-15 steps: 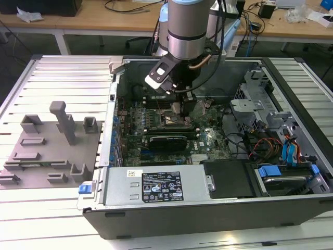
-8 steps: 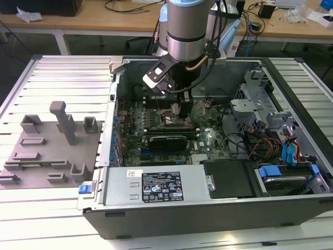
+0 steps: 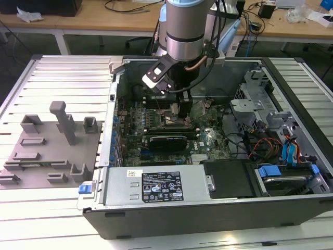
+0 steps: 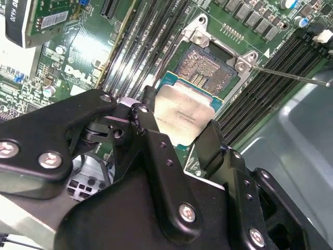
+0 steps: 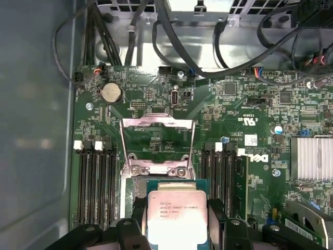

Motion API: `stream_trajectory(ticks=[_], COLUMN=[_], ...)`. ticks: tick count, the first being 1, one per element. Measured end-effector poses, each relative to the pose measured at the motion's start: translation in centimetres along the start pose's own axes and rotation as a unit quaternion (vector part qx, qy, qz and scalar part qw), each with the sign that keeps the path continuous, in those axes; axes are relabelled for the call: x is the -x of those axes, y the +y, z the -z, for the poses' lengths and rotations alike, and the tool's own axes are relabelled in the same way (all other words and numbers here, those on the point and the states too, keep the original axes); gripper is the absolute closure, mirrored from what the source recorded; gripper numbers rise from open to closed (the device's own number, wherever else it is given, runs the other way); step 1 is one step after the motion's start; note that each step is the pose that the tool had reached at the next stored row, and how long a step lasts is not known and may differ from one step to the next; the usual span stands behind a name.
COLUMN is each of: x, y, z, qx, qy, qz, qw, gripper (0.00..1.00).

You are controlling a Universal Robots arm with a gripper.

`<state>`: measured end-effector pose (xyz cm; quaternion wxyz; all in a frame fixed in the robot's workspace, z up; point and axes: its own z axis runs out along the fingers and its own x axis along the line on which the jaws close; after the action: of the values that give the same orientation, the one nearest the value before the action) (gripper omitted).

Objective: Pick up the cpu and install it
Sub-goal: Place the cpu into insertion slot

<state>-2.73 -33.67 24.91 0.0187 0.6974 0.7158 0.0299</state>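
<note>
The cpu [image 4: 186, 115], a flat square chip with a silvery lid and a green rim, is held between the gripper's two black fingers [image 4: 147, 107]. The gripper [image 4: 179, 125] is shut on its opposite edges. In the second wrist view the chip hangs tilted just over the open socket [image 4: 204, 69], covering the socket's near part. The first wrist view shows the cpu [image 5: 177, 217] in the gripper [image 5: 177, 208], in front of the raised metal load plate [image 5: 157, 136]. In the exterior view the gripper [image 3: 179, 119] reaches down into the open computer case, over the motherboard.
Memory slots [image 5: 95, 182] flank the socket on both sides. A black graphics card [image 3: 166, 140] lies just in front of the gripper. The power supply [image 3: 156, 187], drive cage [image 3: 260, 107] and loose cables [image 3: 260, 146] crowd the case. Grey fixture blocks [image 3: 52, 138] stand on the exterior view's left.
</note>
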Motion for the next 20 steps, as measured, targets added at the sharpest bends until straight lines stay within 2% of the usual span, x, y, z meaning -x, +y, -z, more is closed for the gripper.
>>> stream_trajectory(ticks=[6, 11, 20], x=[-0.23, -0.42, -0.85], y=[-0.41, -0.45, -0.96], z=[-0.69, -0.80, -1.45], qx=[-0.0001, -0.0003, -0.0005], qy=[0.0005, 0.0003, 0.0012], qz=[0.012, 0.019, 0.033], qw=[0.9999, 0.9998, 0.9994], gripper=[0.45, 0.45, 0.45])
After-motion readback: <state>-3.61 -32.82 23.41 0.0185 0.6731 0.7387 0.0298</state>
